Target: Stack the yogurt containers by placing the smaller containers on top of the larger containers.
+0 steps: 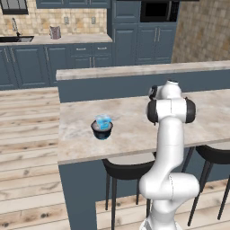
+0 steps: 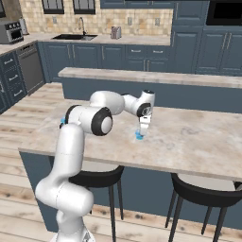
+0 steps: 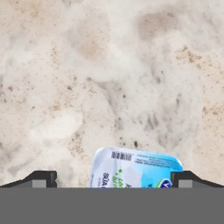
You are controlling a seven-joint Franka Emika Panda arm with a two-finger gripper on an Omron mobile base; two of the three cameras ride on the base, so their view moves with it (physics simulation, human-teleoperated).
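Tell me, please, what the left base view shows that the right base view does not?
Left base view: the dark tub with a light-blue cup sitting on top of it. Right base view: the open pincer hanging close over the other small cup, which stands on the counter. Shared by both: the marbled counter, the white arm and the black stools beneath the counter's edge.

White arm outstretched forward, tool pointing down, fingers wide apart.
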